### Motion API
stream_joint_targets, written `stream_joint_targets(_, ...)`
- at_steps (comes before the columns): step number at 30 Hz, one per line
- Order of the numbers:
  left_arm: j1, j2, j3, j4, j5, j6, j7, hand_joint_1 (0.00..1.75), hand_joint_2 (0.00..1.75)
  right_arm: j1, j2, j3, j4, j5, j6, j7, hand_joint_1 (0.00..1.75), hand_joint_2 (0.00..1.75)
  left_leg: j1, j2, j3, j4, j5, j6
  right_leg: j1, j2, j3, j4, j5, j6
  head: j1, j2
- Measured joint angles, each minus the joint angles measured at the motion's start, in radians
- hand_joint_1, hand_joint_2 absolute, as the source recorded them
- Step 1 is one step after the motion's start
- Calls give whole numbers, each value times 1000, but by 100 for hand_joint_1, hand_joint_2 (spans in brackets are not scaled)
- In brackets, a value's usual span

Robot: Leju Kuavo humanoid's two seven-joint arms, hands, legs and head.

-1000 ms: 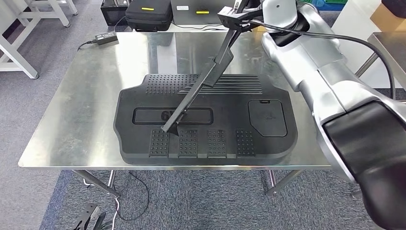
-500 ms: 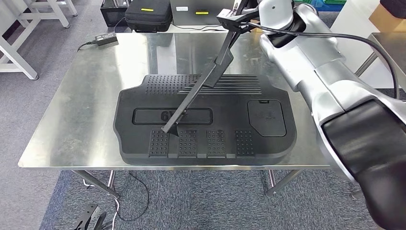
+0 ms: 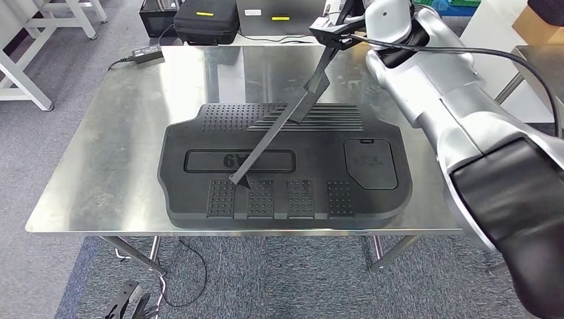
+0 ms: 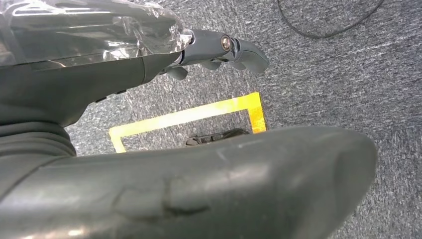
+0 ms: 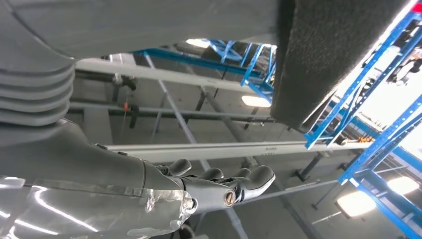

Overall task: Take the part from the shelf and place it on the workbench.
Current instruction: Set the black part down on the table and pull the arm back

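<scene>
The big black part (image 3: pixel 286 166) lay flat on the steel workbench (image 3: pixel 100 153), filling its middle and near side. The right arm (image 3: pixel 452 100) reached over the bench's far right corner; its hand (image 5: pixel 219 186) was released, fingers apart and holding nothing. The left hand (image 4: pixel 219 47) hung over grey carpet (image 4: pixel 323 74), also open and unladen.

The head view looks forward and down from high over the steel workbench (image 3: pixel 100 133). The left wrist view sits close behind the left hand (image 4: pixel 219 50), facing grey carpet. The right wrist view, behind the right hand (image 5: pixel 224 186), faces up at ceiling beams.
</scene>
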Motion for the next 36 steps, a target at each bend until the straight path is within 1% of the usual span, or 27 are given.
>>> stream_joint_targets(9, -4, -2, 0, 0, 0, 0, 0, 0, 0, 9, -18, 95, 20, 10, 8, 15, 0, 0, 0, 0, 0, 0, 0, 0, 0, 1, 0, 0, 0, 0, 0, 0)
stream_joint_targets(13, -4, -3, 0, 0, -2, 0, 0, 0, 0, 15, -30, 122, 26, 11, 17, 14, 0, 0, 0, 0, 0, 0, 0, 0, 0, 1, 0, 0, 0, 0, -1, 0)
stream_joint_targets(20, -5, -3, 0, 0, -5, 0, 0, 0, 0, 19, -45, 152, 33, 11, 21, 12, 0, 0, 0, 0, 0, 0, 0, 0, 0, 1, 0, -1, 0, 0, -2, 0)
stream_joint_targets(27, -5, -5, 0, 0, -11, 0, 1, 0, 0, 24, -57, 156, 39, -6, 7, 14, 0, 0, 0, 0, 0, 0, 0, 0, 0, 1, 0, -1, 0, 0, -3, 0)
stream_joint_targets(30, -5, -6, 0, 0, -12, 0, 1, 0, 0, 24, -62, 154, 39, -51, 4, 23, 0, 0, 0, 0, 0, 0, 0, 0, 0, 1, 0, -1, 0, 0, -3, 0)
stream_joint_targets(32, -5, -6, 0, 0, -11, 0, 1, 0, 0, 23, -66, 145, 39, -104, 5, 22, 0, 0, 0, 0, 0, 0, 0, 0, 0, 1, 0, -1, 0, 0, -3, 0)
stream_joint_targets(34, -5, -7, 0, 0, -9, 0, 1, 0, 0, 23, -68, 122, 39, -197, 4, 3, 0, 0, 0, 0, 0, 0, 0, 0, 0, 1, 0, -1, 0, 0, -3, 0)
stream_joint_targets(36, -4, -7, 1, 0, -2, 0, 1, 0, 0, 23, -70, 74, 39, -352, -9, -41, 0, 0, 0, 0, 0, 0, 0, 0, 0, 1, 0, -1, 0, 0, -2, 0)
